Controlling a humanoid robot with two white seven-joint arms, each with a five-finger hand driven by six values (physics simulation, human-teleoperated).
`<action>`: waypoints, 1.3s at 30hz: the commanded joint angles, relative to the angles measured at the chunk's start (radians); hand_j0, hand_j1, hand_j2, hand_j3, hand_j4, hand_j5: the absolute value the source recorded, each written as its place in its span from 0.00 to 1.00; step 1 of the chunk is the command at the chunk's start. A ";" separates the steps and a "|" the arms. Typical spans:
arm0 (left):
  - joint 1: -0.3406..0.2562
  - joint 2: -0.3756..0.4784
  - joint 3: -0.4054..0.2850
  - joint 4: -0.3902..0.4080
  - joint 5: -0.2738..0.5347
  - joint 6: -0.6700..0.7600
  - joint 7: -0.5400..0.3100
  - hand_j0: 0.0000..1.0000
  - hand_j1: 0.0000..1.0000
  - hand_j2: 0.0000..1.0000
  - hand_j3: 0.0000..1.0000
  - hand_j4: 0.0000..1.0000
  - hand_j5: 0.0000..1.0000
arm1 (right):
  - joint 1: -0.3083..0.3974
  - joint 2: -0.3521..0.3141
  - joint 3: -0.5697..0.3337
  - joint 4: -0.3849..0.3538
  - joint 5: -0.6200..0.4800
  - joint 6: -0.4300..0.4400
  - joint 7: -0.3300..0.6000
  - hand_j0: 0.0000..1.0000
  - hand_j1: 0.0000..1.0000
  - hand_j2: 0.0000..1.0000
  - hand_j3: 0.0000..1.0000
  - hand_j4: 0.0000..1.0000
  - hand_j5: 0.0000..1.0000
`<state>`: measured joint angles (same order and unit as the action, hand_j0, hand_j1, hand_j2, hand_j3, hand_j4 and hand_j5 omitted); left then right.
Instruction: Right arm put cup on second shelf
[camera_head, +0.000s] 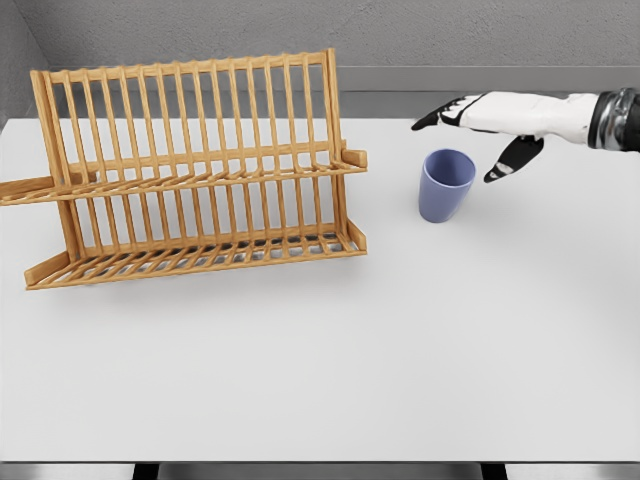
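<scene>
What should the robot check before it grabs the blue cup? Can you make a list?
1. Cup standing upright on the table, opening up: ok.
2. Right hand open, fingers spread, holding nothing: ok.
3. Hand is close to the cup: ok; it is above and behind the rim, not touching yet.
4. Nothing between hand and cup: ok.
5. Upper shelf of the wooden rack free for the cup: ok, no dishes on it.
6. Cup fits steadily on the slats: cannot tell.
</scene>
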<state>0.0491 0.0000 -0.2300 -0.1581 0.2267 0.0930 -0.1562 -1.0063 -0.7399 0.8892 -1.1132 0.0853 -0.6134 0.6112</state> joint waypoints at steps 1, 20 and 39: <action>0.000 0.000 0.000 0.000 0.000 0.001 0.000 1.00 1.00 1.00 1.00 1.00 1.00 | -0.002 0.020 0.027 0.050 -0.006 0.003 0.000 1.00 1.00 1.00 1.00 1.00 1.00; 0.000 0.000 0.000 0.000 0.000 -0.001 0.000 1.00 1.00 1.00 1.00 1.00 1.00 | -0.026 0.116 0.093 0.197 0.011 0.003 0.000 1.00 1.00 1.00 1.00 1.00 1.00; 0.000 0.000 0.000 0.000 0.000 0.001 0.000 1.00 1.00 1.00 1.00 1.00 1.00 | -0.044 0.128 0.122 0.193 0.011 0.003 0.000 0.75 0.75 0.75 0.75 0.75 0.75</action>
<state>0.0491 0.0000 -0.2299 -0.1582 0.2266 0.0929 -0.1562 -1.0538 -0.6113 1.0131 -0.9189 0.1024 -0.6133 0.6112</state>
